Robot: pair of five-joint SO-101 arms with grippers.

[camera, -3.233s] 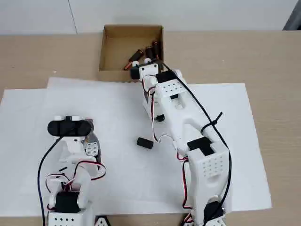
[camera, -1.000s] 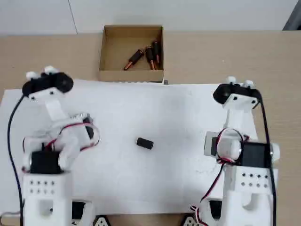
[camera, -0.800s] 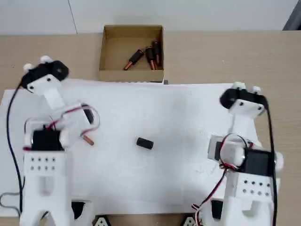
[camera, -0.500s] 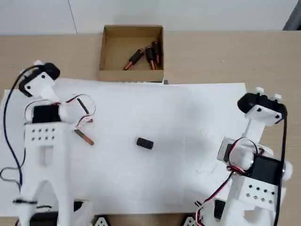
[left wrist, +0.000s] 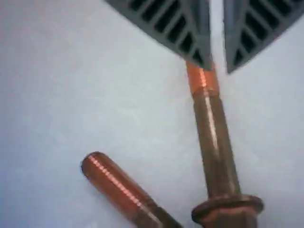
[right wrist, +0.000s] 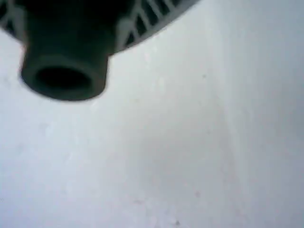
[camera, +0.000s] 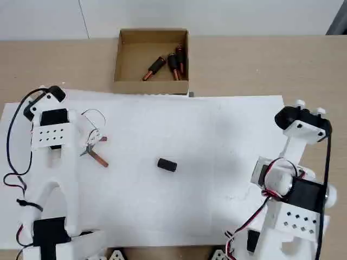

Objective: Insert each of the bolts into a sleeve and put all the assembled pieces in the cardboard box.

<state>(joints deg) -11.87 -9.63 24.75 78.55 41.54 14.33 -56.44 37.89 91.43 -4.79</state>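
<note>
My left gripper [left wrist: 217,64] is shut, with a thin slit between its fingertips, and hangs right over the threaded tip of a copper bolt [left wrist: 214,142] lying on the white paper. A second bolt [left wrist: 118,190] lies beside it. In the high view the left arm stretches over the paper's left part, one bolt [camera: 99,158] showing beside its gripper [camera: 88,150]. A black sleeve [camera: 167,164] lies mid-paper. My right gripper [right wrist: 66,33] is shut on another black sleeve [right wrist: 64,76], open end facing the camera. The cardboard box [camera: 116,59] holds several assembled pieces [camera: 168,62].
The white paper [camera: 217,130] covers most of the wooden table. The right arm [camera: 295,162] stands folded at the paper's right edge. The box stands past the paper's far edge, left of centre.
The left arm has stretched forward and come down over the bolts. The right arm has swung further right and drawn back. The sleeve on the paper has not moved.
</note>
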